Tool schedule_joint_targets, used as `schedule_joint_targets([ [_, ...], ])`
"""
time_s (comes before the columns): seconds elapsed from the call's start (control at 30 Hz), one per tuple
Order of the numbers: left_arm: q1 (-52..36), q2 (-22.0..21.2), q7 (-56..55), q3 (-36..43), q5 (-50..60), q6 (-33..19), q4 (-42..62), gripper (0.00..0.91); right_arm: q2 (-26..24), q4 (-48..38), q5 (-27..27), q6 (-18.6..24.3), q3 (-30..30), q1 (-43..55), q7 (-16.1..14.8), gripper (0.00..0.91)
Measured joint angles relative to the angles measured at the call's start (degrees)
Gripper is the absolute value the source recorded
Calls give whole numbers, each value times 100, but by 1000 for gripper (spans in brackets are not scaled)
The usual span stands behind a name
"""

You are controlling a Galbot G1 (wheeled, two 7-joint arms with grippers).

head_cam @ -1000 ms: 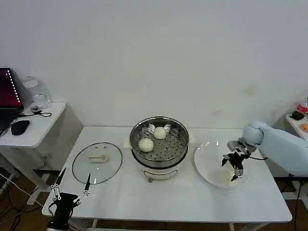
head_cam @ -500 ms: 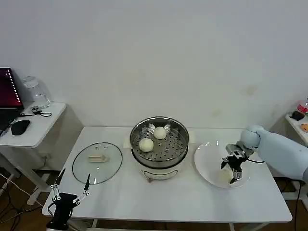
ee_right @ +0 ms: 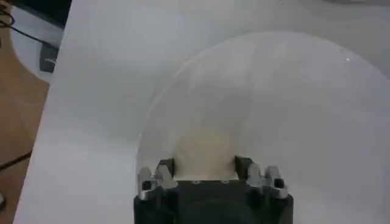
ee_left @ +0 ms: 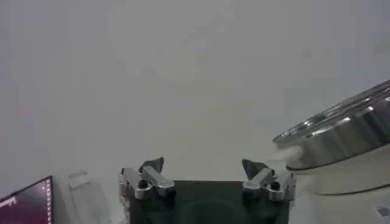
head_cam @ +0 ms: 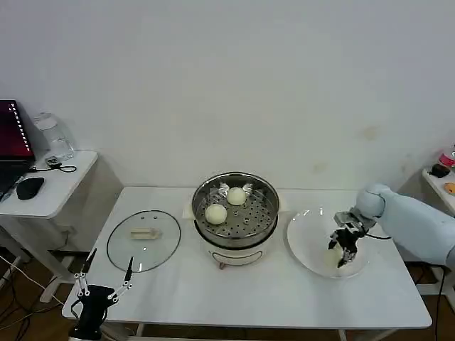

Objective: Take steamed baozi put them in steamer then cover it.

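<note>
Right claw (head_cam: 340, 250) down in the white plate (head_cam: 302, 241) on the table's right, its fingers straddling a baozi (ee_right: 206, 150), apparently clenching on it. Steamer (head_cam: 235, 213) lies to the claw's left, holding two buns. Left claw (head_cam: 105, 277) parked released at near left, by the cover (head_cam: 143, 240).

I found no text, label, brand or number that I could read in any of the views. The laptop screen (head_cam: 8, 135) on the side table (head_cam: 53, 192) glowed red with a column of pale marks along its edge (too small for me to make out as letters). In the left wrist view a small square mark sat on the white base of the steamer (ee_left: 341, 152), at the picture's edge, and I could not tell whether it carried any writing.
</note>
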Motion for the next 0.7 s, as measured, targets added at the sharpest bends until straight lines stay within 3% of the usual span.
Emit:
schedule_joint_targets([
  [0.33,-25,31,0,4,2,13,-31,907,-148,359,97,156,-78,503,17,645],
  [0.7,-11,47,7,31,8,14,-89,907,-69,1173,70,514,-445,1823,-36,645],
])
